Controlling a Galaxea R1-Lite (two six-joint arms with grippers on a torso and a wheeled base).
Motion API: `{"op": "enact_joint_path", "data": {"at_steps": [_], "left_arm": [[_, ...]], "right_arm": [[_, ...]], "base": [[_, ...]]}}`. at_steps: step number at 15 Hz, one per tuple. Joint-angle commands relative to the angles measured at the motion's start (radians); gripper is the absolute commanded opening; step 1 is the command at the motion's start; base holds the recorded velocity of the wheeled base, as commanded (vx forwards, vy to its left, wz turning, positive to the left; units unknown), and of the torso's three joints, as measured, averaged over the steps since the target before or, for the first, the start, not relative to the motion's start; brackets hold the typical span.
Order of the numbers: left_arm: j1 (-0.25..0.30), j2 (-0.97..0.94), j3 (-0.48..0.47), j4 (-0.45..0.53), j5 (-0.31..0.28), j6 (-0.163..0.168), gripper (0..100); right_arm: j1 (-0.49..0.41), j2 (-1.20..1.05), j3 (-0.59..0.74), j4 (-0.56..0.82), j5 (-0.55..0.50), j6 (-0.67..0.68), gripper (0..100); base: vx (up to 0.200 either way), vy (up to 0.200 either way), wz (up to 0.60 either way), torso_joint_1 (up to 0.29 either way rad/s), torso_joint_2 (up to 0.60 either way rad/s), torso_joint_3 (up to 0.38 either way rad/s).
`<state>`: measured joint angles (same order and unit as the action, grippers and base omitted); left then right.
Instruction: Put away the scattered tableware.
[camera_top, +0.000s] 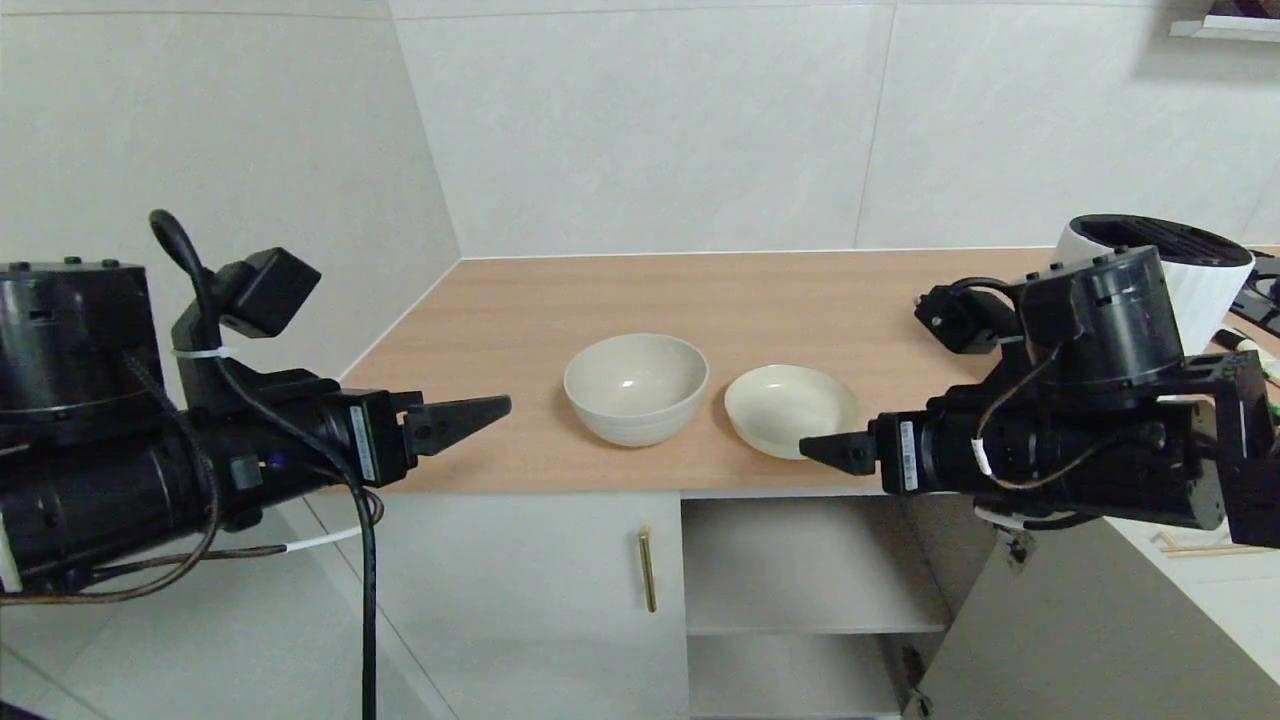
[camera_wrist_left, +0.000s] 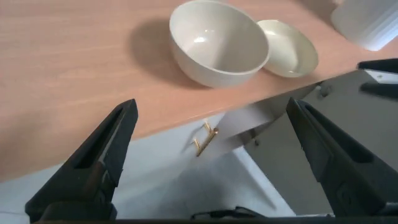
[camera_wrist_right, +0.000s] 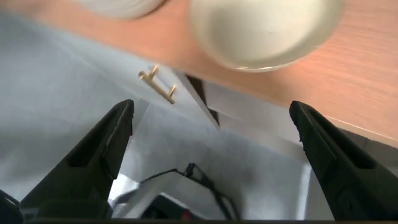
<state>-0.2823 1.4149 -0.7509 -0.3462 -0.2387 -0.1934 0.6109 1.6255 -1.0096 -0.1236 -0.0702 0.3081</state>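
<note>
Left gripper (camera_top: 492, 407) and right gripper (camera_top: 815, 448) hang in front of the worktop (camera_top: 800, 300), level with its front edge. Each has its jaws spread wide and holds nothing; the left is off the near-left corner, well apart from the deep bowl (camera_top: 636, 388), and the right is just before the near rim of the shallow dish (camera_top: 792, 410). Bowl and dish stand upright near the front edge, the dish just to the bowl's right with a narrow gap between. Below are a closed door (camera_top: 520, 600) with a gold handle (camera_top: 648, 570) and an open compartment (camera_top: 800, 590) with shelves.
</note>
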Motion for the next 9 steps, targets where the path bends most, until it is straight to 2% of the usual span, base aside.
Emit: {"op": "enact_joint_path", "data": {"at_steps": [1,2,3,4,5,6,9], "left_arm": [[-0.005,0.052,-0.047,0.065,0.001,-0.001,100],[-0.006,0.053,-0.062,0.105,-0.001,-0.003,100],[-0.026,0.058,-0.128,0.225,-0.005,-0.032,100],[-0.032,0.064,-0.151,0.251,-0.005,-0.060,100],[-0.067,0.101,-0.217,0.279,-0.002,-0.192,100],[-0.078,0.136,-0.246,0.277,0.004,-0.279,100],[-0.078,0.213,-0.312,0.277,0.004,-0.429,100]], "right_arm": [[-0.028,0.071,-0.076,0.018,-0.049,0.054,100],[-0.028,0.089,-0.084,0.016,-0.079,0.057,100],[-0.029,0.129,-0.106,0.009,-0.148,0.071,100],[-0.029,0.135,-0.110,0.007,-0.158,0.078,100],[-0.031,0.139,-0.115,-0.008,-0.164,0.101,100],[-0.040,0.139,-0.113,-0.019,-0.166,0.103,100],[-0.049,0.135,-0.113,-0.027,-0.168,0.105,100]], "base": [[0.000,0.000,0.00,0.000,0.00,0.000],[0.000,0.000,0.00,0.000,0.00,0.000],[0.000,0.000,0.00,0.000,0.00,0.000],[0.000,0.000,0.00,0.000,0.00,0.000],[0.000,0.000,0.00,0.000,0.00,0.000],[0.000,0.000,0.00,0.000,0.00,0.000],[0.000,0.000,0.00,0.000,0.00,0.000]]}}
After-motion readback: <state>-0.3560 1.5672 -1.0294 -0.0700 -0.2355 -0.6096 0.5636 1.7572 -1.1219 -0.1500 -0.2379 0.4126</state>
